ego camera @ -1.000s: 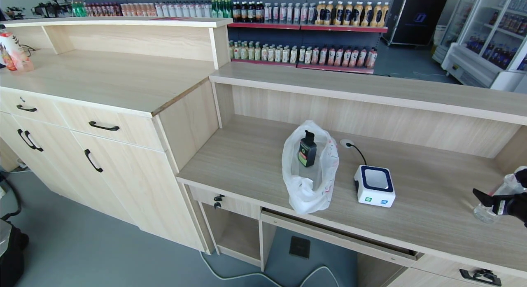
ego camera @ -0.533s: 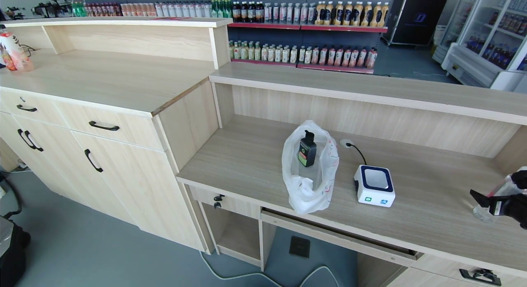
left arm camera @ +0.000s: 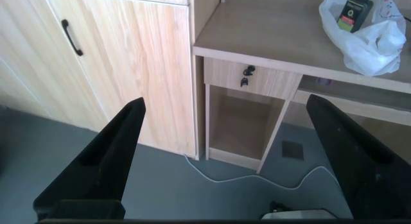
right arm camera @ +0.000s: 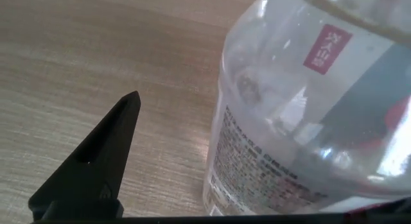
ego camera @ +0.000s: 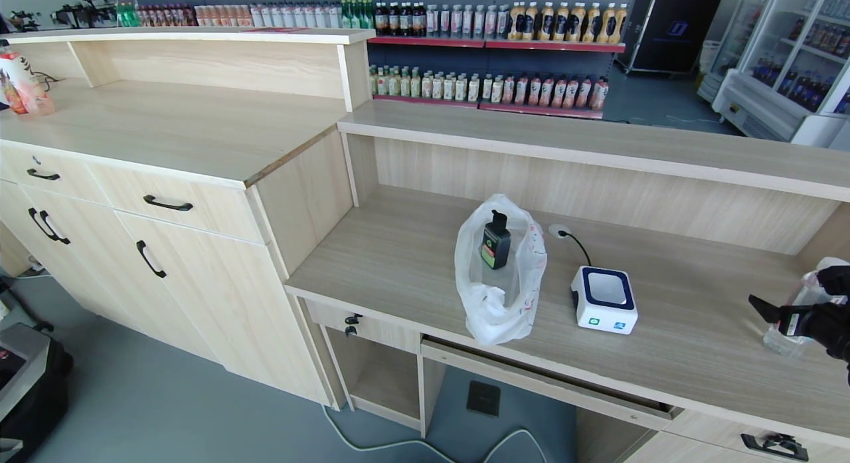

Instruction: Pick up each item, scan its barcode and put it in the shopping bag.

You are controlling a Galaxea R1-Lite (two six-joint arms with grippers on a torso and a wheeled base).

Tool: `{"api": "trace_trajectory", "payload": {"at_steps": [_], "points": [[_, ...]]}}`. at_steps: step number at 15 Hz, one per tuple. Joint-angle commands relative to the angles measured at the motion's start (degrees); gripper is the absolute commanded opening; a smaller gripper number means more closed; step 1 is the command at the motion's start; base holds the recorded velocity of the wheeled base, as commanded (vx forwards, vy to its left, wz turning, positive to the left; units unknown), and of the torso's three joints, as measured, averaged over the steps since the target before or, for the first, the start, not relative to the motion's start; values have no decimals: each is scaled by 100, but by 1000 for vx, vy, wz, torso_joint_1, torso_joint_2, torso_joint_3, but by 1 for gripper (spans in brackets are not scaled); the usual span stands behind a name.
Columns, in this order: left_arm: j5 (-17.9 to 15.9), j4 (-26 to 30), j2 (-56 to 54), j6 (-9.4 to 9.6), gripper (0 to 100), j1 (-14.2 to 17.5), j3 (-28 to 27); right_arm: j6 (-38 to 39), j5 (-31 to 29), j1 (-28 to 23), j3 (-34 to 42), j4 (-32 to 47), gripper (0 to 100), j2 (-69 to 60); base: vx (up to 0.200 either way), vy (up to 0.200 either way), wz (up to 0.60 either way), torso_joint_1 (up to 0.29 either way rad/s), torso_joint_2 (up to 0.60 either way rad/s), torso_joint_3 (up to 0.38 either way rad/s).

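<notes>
1. Clear plastic is what the right gripper (ego camera: pixel 793 289) now has between its jaws: a transparent bottle (ego camera: pixel 783 342) that stands on the wooden counter (ego camera: pixel 398 250), far to the right of the barcode scanner (ego camera: pixel 603 298).
2. In the last 1 second this gripper has crept a little toward the scanner and away from the counter's front edge. The bottle has shifted slightly with it, but I cannot tell if it has left the wood.
3. The jaws are wide apart. In the right wrist view 1 finger (right arm camera: pixel 96 160) has a visible gap to the bottle (right arm camera: pixel 308 121), so I judge the grasp is not yet closed.
4. The left gripper (left arm camera: pixel 225 102) is held well higher than the counter top, spread wide and holding nothing.
5. The white shopping bag (ego camera: pixel 498 303) already contains 1 dark pump bottle (ego camera: pixel 496 245), so this bottle is probably the next item to scan.
</notes>
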Motion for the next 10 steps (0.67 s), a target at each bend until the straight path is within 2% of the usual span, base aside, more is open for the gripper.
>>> {"api": "trace_trajectory", "payload": {"at_steps": [1, 2, 10], "points": [[-2, -6, 1, -3, 100, 0, 1, -2, 7, 13, -36, -9, 100, 28, 0, 0, 0, 0, 0, 0], [-2, -6, 1, -3, 100, 0, 1, 7, 7, 13, -62, -9, 0, 28, 0, 0, 0, 0, 0, 0], [-2, -6, 1, -3, 100, 0, 1, 297, 7, 110, -264, 9, 0, 36, 0, 0, 0, 0, 0, 0]]}}
